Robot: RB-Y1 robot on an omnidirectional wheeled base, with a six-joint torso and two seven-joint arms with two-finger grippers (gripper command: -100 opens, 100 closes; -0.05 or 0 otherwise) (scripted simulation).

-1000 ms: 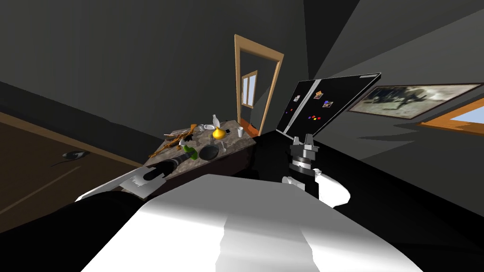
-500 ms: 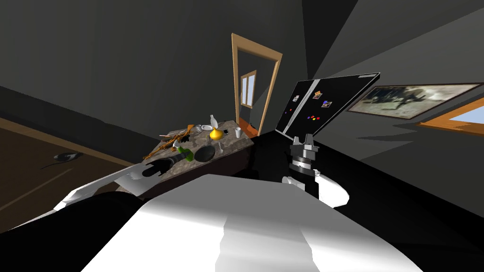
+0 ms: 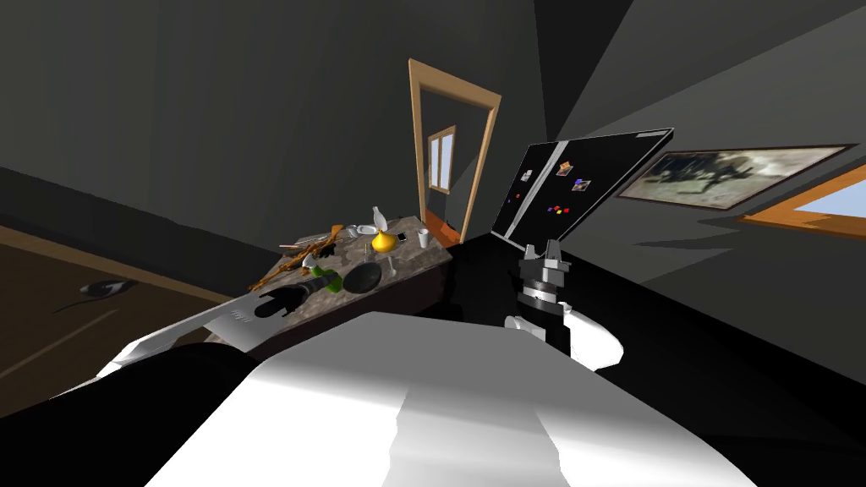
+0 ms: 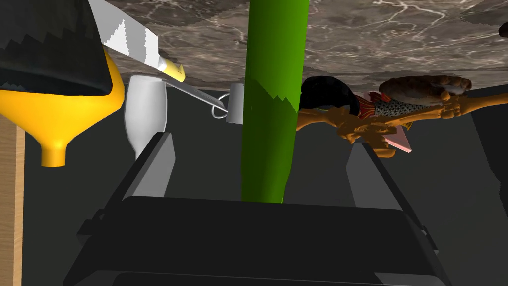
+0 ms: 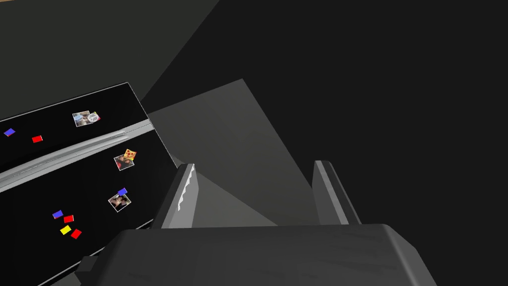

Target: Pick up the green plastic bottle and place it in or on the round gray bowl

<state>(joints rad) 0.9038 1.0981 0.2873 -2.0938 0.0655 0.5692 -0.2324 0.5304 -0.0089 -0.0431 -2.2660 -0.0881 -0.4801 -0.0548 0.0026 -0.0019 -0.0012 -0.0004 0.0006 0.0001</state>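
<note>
On the marbled surface [image 3: 412, 252]: green bottle [image 3: 336, 282] stands just beside the round dark bowl [image 3: 362, 276]; a yellow vase [image 3: 384, 242] and a white flask [image 3: 380, 217] sit farther along.
Left pincer [image 4: 261, 144]: level with the bottle's body, fingers wide, one on each side, neither touching it.
Right pincer [image 5: 255, 169]: raised, well apart from the surface, fingers wide.
Near the right pincer: black fridge [image 5: 74, 169] bearing small coloured magnets and photos.

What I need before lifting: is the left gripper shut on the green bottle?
Open: the left gripper straddles the green bottle, fingers clear of it.
</note>
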